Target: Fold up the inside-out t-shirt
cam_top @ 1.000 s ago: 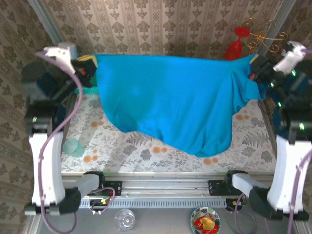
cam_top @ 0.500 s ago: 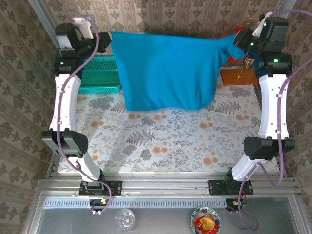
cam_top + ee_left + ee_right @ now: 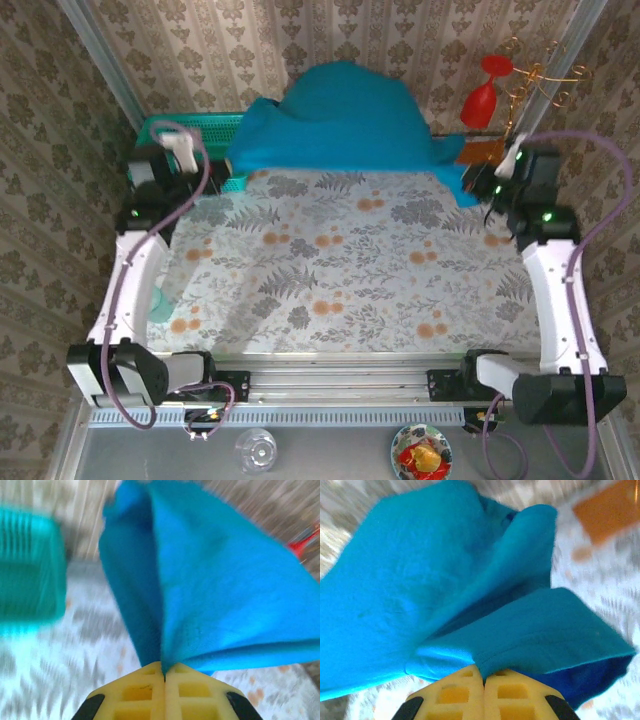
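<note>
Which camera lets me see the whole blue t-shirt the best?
The top camera. It sees the whole t-shirt stretched between the left gripper and right gripper. Each wrist camera gets a blurry close-up of cloth pinched in its shut gripper.

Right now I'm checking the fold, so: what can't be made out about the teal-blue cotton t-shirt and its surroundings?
Top view: teal-blue cotton t-shirt, sleeves and collar buried in bunched folds.
Top view: teal plastic mesh basket, partly hidden by the shirt.
Right wrist view: flat orange object, blurred, unidentifiable.
</note>
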Tool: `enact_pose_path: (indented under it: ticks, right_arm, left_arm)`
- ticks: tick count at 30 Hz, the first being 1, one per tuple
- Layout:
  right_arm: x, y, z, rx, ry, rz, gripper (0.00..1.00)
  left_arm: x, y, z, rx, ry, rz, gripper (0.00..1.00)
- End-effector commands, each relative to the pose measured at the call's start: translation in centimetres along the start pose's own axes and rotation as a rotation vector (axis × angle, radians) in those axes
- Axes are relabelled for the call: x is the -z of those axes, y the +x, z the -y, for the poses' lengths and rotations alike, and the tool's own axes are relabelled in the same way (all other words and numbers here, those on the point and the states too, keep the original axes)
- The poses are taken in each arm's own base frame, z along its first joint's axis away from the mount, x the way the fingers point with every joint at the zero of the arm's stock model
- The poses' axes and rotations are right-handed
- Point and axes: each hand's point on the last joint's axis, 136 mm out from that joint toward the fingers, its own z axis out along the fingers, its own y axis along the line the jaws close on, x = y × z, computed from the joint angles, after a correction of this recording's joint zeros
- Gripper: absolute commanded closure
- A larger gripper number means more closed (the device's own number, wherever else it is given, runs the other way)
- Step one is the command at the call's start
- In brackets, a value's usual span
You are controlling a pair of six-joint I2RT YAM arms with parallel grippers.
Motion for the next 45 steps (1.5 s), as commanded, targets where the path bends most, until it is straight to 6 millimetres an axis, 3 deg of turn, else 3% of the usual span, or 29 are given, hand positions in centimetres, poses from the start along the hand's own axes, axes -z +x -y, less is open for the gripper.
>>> enact_pose_path:
  ticks: [1, 3, 5, 7, 9, 13, 17, 23, 26, 30, 35, 42, 45]
  right_arm:
    - [-2.1, 7.4, 3.1, -0.037, 0.033, -0.14, 1.0]
    - [-3.7, 12.4, 5.9, -0.07, 0.087, -0.242, 0.94]
    - [-4.8, 17.0, 8.6, -0.111, 0.143, -0.344, 0.77]
    - [-5.2, 19.8, 9.8, -0.137, 0.166, -0.418, 0.62]
    - [-5.0, 20.9, 10.3, -0.15, 0.17, -0.448, 0.58]
    - [-4.1, 20.6, 9.8, -0.135, 0.16, -0.435, 0.55]
    - [-3.6, 19.5, 9.8, -0.089, 0.188, -0.416, 0.53]
    - [-3.9, 18.8, 9.3, -0.086, 0.178, -0.42, 0.52]
    - [-4.0, 18.8, 9.1, -0.094, 0.173, -0.421, 0.53]
    - [-3.8, 18.6, 8.8, -0.1, 0.161, -0.417, 0.53]
    - [-3.4, 18.9, 8.8, -0.106, 0.161, -0.42, 0.53]
    - [-3.1, 19.5, 8.6, -0.119, 0.156, -0.437, 0.53]
    - [-3.0, 19.5, 8.4, -0.114, 0.155, -0.439, 0.53]
  left_arm:
    - [-0.1, 7.8, -3.6, 0.115, -0.145, -0.11, 1.0]
    - [0.3, 14.1, -6.9, 0.214, -0.308, -0.204, 0.96]
    - [0.3, 19.0, -8.7, 0.306, -0.365, -0.254, 0.82]
    - [0.5, 21.7, -9.6, 0.368, -0.393, -0.278, 0.75]
    - [0.7, 22.5, -9.8, 0.38, -0.399, -0.276, 0.68]
    - [1.2, 21.2, -9.3, 0.317, -0.394, -0.262, 0.63]
    - [-0.7, 20.1, -6.8, 0.248, -0.25, -0.338, 0.6]
    - [-4.3, 23.3, -3.2, 0.171, -0.116, -0.598, 0.59]
    - [-5.5, 25.3, -2.5, 0.117, -0.096, -0.71, 0.56]
    - [-6.1, 27.3, -3.3, 0.098, -0.135, -0.804, 0.55]
    - [-5.0, 28.3, -5.1, 0.018, -0.283, -0.854, 0.55]
    - [-4.1, 31.0, -4.9, 0.035, -0.288, -0.901, 0.54]
    - [-3.6, 31.2, -5.4, 0.041, -0.316, -0.899, 0.54]
